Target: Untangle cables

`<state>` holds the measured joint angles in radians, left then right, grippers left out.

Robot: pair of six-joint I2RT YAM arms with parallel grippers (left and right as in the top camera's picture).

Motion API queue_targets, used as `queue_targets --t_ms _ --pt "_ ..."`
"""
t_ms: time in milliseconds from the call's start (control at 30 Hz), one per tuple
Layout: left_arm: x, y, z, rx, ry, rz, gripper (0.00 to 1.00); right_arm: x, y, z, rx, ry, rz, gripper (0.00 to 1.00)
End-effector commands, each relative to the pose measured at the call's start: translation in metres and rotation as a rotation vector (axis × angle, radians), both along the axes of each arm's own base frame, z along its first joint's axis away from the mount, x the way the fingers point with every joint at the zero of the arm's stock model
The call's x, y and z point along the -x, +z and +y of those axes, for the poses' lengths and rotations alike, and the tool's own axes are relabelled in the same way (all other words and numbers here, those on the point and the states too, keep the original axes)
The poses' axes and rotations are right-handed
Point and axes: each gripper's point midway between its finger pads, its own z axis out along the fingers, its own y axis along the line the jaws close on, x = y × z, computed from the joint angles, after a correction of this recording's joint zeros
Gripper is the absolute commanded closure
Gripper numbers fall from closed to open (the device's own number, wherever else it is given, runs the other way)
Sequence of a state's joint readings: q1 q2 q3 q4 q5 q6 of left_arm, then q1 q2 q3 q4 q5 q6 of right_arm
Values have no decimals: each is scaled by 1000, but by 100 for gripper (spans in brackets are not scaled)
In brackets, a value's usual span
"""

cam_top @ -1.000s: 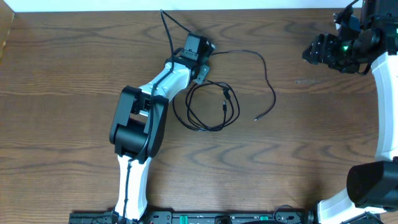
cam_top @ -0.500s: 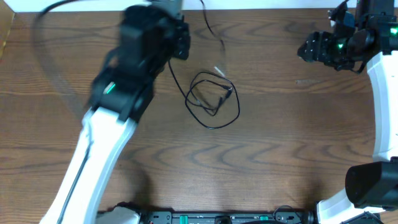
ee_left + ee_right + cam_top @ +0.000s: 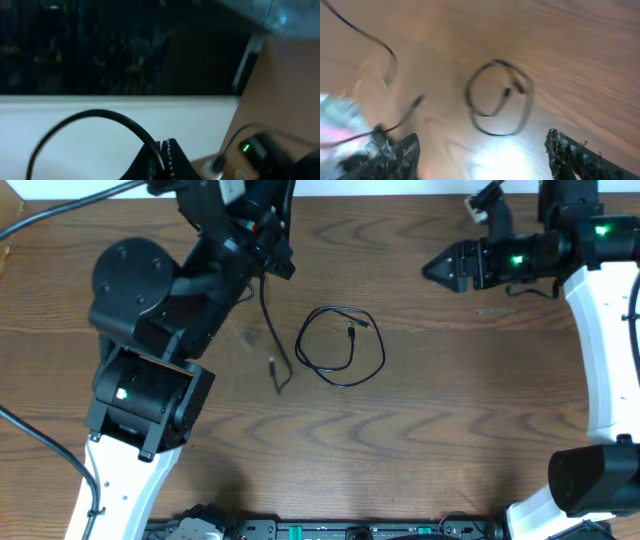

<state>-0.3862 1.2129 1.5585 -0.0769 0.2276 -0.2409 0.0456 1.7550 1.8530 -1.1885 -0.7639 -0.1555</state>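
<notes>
A thin black cable lies in a loose loop (image 3: 349, 340) on the wooden table, its plug ends inside the loop. It also shows in the right wrist view (image 3: 497, 97). My left gripper (image 3: 272, 255) is raised at the table's back edge and is shut on a second thin black cable (image 3: 266, 320). That cable hangs down left of the loop, apart from it, with its plug end (image 3: 276, 370) near the table. In the left wrist view the jaws (image 3: 165, 157) pinch this cable. My right gripper (image 3: 432, 268) is open and empty, right of the loop, its fingers (image 3: 480, 150) wide apart. No white cord shows.
The wooden table (image 3: 470, 430) runs to a white wall at the back. The left arm's large black and white links (image 3: 150, 390) stand over the table's left half. The right arm (image 3: 600, 330) runs down the right edge.
My left arm has swung up and back, pulling one black cable away from the coil; it now hangs left of the loop. My right gripper has moved left toward the middle.
</notes>
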Motion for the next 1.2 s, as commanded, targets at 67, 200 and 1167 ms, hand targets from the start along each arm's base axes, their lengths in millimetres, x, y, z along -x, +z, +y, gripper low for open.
queue_targets --t_ms 67,200,1167 --pt "-1 -1 8 110 2 76 93 35 44 56 -264 356 -192 19" --pt "-13 -29 6 128 5 207 93 51 64 80 -373 491 -285 18" --pt "-53 -99 13 731 129 738 93 62 132 184 -535 594 -386 27"
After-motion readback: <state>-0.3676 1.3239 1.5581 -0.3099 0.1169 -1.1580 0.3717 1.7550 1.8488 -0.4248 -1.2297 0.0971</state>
